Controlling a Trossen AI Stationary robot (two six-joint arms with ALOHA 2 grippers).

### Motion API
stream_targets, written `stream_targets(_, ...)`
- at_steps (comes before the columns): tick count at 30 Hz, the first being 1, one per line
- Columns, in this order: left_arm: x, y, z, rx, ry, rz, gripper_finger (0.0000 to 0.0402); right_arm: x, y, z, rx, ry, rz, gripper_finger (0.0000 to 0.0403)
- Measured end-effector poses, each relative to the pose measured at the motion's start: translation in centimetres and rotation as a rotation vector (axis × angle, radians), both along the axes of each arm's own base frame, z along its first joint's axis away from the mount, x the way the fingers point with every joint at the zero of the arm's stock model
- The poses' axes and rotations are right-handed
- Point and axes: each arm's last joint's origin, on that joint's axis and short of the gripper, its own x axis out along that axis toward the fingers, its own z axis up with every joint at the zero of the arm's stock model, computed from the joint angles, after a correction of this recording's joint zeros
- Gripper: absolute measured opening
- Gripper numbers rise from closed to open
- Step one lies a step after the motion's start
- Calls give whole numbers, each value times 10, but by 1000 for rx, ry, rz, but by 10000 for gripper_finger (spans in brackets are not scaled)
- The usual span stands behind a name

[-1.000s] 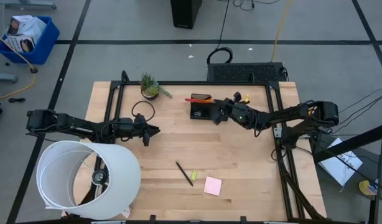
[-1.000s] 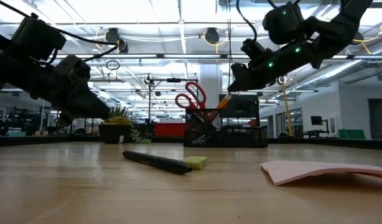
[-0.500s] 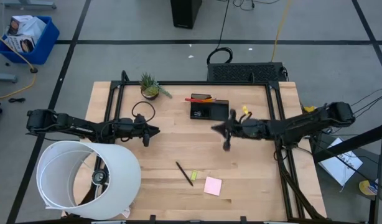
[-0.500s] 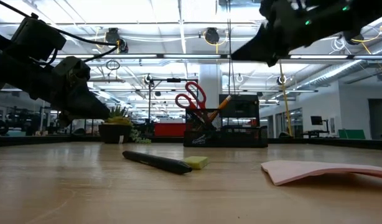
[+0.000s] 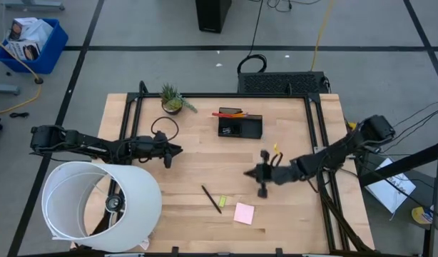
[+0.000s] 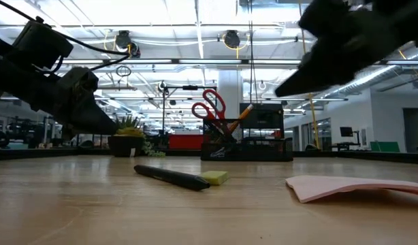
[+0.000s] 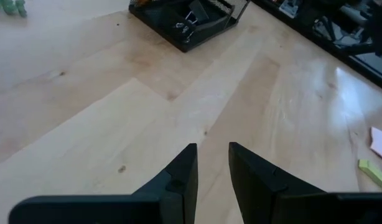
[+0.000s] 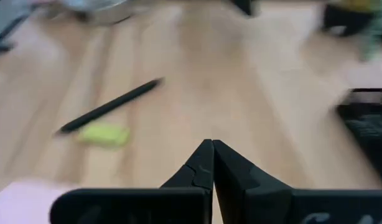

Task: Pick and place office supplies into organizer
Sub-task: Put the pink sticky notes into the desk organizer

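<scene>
The right gripper [image 5: 262, 173], fingers pressed together and empty, hovers near the black pen [image 5: 211, 198]; the left gripper [image 5: 173, 151] waits, fingers narrowly apart.

I see the organizer [image 5: 240, 126] near the bench's [image 5: 205, 164] far edge, plant [image 5: 172, 99] toward its far-left corner; pen [image 5: 211, 198], small piece [image 5: 223, 200] and sticky pad [image 5: 243, 213] near the front edge.

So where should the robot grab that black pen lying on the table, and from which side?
Judging by its pose, the pen lies flat and slanted, its lower end near the yellow-green piece. Best grip is probably mid-barrel or slightly toward the free upper end, coming straight down with fingers across its width. The right gripper, shut, is nearest.
</scene>
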Motion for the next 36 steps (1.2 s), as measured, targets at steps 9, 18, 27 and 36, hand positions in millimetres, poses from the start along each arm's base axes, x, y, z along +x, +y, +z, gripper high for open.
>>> stream_targets(9,0,0,0,22,4,5,93,-15,63,24,209,-267,211,6)
stream_targets(18,0,1,1,37,-1,33,93,21,128,15,-81,-276,232,66)
stream_targets(27,-1,4,1,81,9,112,93,74,168,7,-366,-100,42,196)
stream_targets(36,0,3,1,114,16,76,93,67,169,5,-255,-100,-96,193)
